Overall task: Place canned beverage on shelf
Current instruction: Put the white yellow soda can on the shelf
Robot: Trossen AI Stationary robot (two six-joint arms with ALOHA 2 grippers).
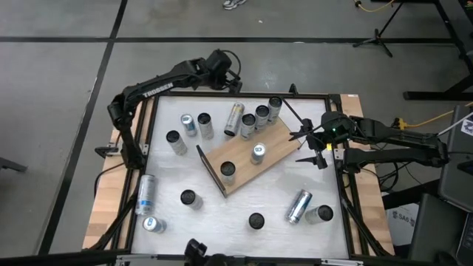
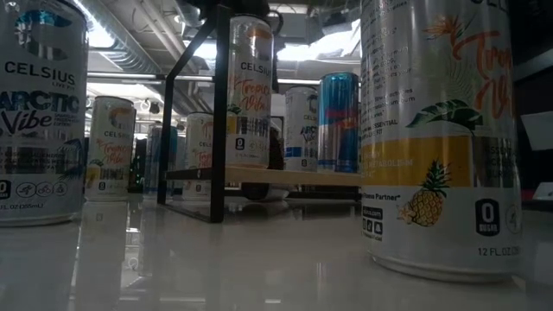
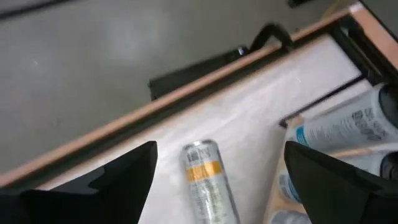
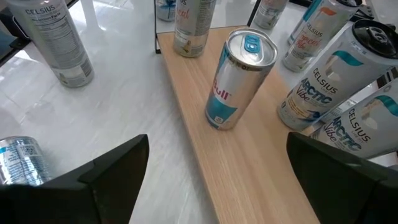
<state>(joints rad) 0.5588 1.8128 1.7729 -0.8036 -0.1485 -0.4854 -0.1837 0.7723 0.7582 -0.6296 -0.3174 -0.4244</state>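
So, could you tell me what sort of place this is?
Probably a robotics lab or workshop: a framed white table strewn with cans on a bare grey floor, a tripod stand nearby, and exposed ceiling ducts overhead.

Both arms are dark, near-black, built from slender tubular links joined by bulkier rounded joint housings. The left arm (image 1: 159, 85) carries white block lettering along its upper link; black cabling loops around its wrist housing. The right arm (image 1: 392, 137) shows a small lit green indicator near its wrist, with thin dark rods projecting forward. In each wrist view, the fingers (image 4: 106, 171) appear as broad, matte black, wedge-shaped plates with angular edges; the left fingers (image 3: 124, 171) look identical.
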